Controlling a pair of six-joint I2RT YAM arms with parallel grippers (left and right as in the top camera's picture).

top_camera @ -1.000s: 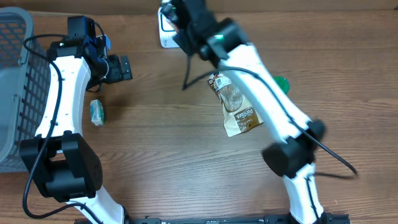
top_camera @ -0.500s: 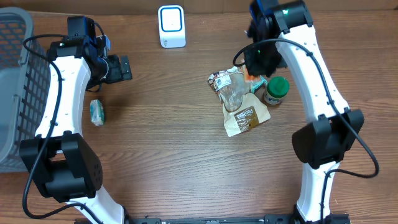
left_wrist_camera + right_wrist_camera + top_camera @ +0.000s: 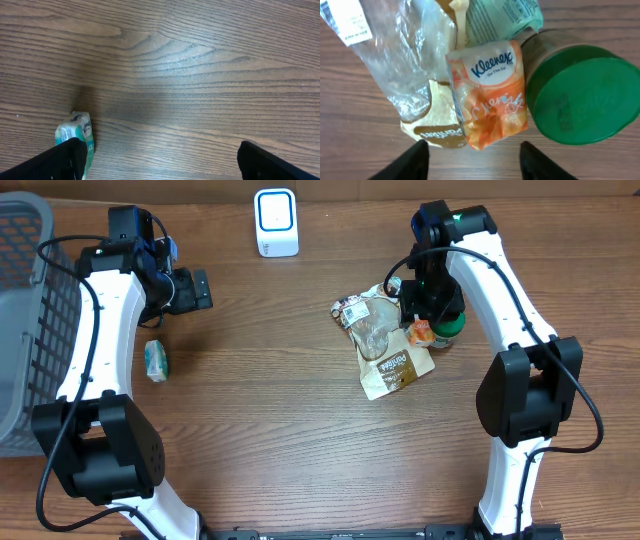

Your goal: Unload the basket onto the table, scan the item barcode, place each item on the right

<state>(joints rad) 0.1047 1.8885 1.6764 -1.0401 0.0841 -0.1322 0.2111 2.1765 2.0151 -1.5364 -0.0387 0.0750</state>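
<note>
On the table (image 3: 300,430), a grey basket (image 3: 20,300) sits at the far left and the white scanner (image 3: 275,222) stands at the far edge. A brown pouch (image 3: 392,370), a clear bag (image 3: 370,325) and a green-lidded jar (image 3: 447,328) crowd together on the right.

The orange tissue pack (image 3: 420,332) lies on that heap, touching the jar, directly beneath the right gripper (image 3: 428,302). This makes the right arm much the nearer. The scanner is well apart, to the pack's far left.

The right wrist view alone shows the detail. The right gripper's (image 3: 473,146) fingers stand apart, holding nothing, either side of the pack (image 3: 487,95). Its long axis runs away from them, so closing would likely pinch its narrow width.

The left gripper (image 3: 161,147) gapes wide, holding nothing, near a small green packet (image 3: 75,137).
</note>
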